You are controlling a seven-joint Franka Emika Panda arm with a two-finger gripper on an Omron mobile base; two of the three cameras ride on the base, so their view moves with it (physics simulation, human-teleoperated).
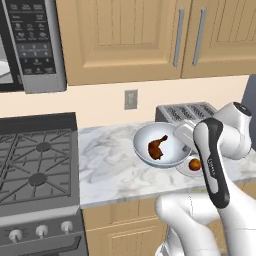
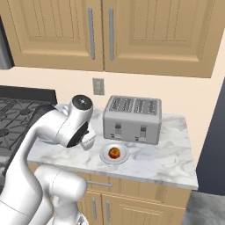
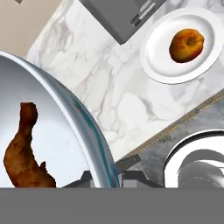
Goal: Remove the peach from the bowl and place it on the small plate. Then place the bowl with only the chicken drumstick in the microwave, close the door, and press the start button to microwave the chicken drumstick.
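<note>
The hand (image 3: 107, 177) pinches the rim of the bowl (image 1: 150, 136), lifted above the counter (image 1: 110, 165) with the chicken drumstick (image 1: 157, 147) inside; glossy and rigid, it likely slips unless kept level.

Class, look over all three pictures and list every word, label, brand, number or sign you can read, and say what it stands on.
No text can be read in these pictures.
Microwave keypad: rows of small pale button markings, too small and blurred to read.
Toaster: small dark controls on its front, no legible marks.
Wall outlet, bowl, small plate: no writing.
</note>
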